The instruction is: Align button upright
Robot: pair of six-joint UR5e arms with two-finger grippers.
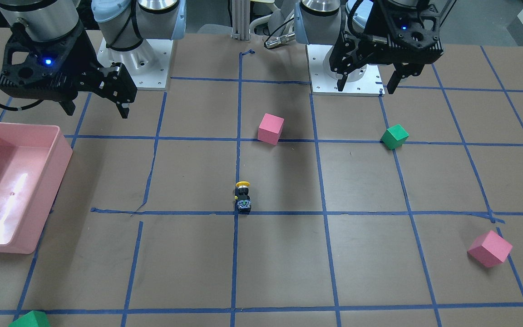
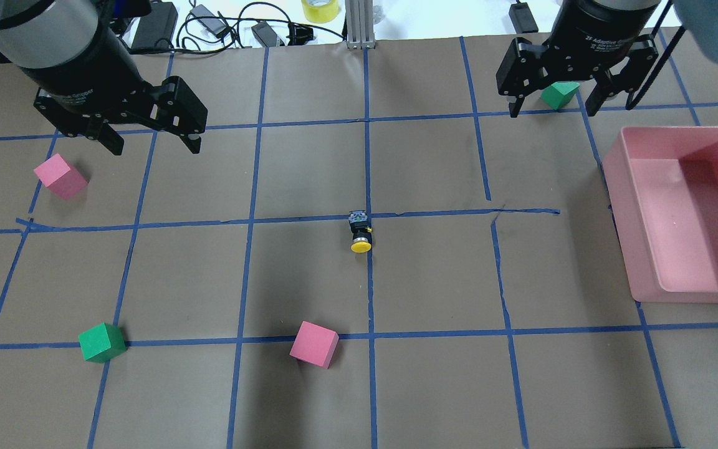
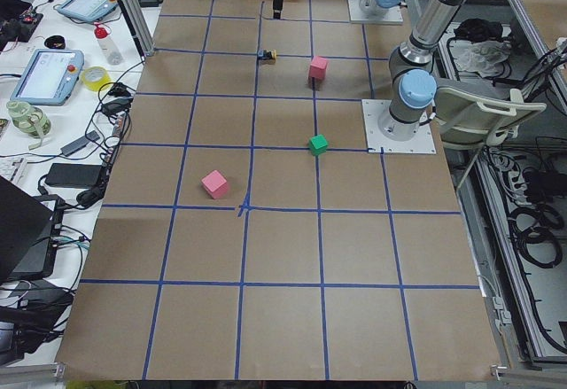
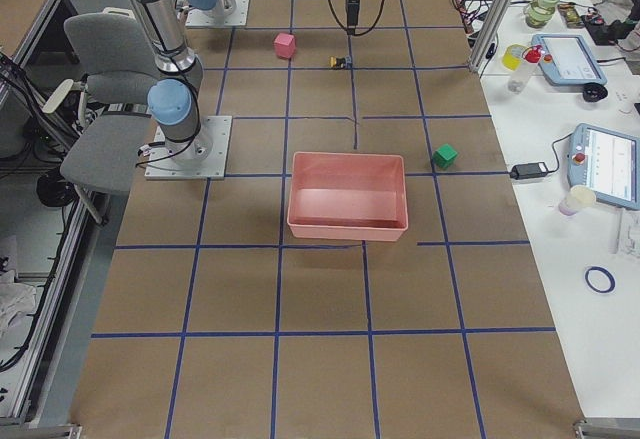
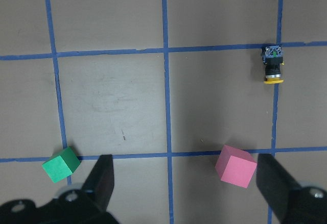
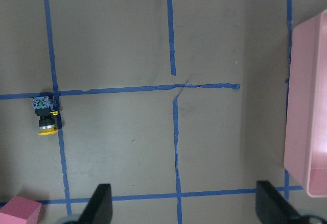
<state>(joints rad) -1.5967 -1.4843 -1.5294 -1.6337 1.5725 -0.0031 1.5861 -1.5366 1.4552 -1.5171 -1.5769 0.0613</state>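
Observation:
The button lies on its side at the middle of the table, on a blue tape crossing, with its yellow cap towards the robot and its pale base away. It also shows in the front view, the left wrist view and the right wrist view. My left gripper is open and empty, raised above the table well to the button's left. My right gripper is open and empty, raised far to the button's right. Their dark fingers frame the wrist views.
A pink bin stands at the right edge. Pink cubes and green cubes are scattered around, none touching the button. Cables and tape rolls lie beyond the far edge.

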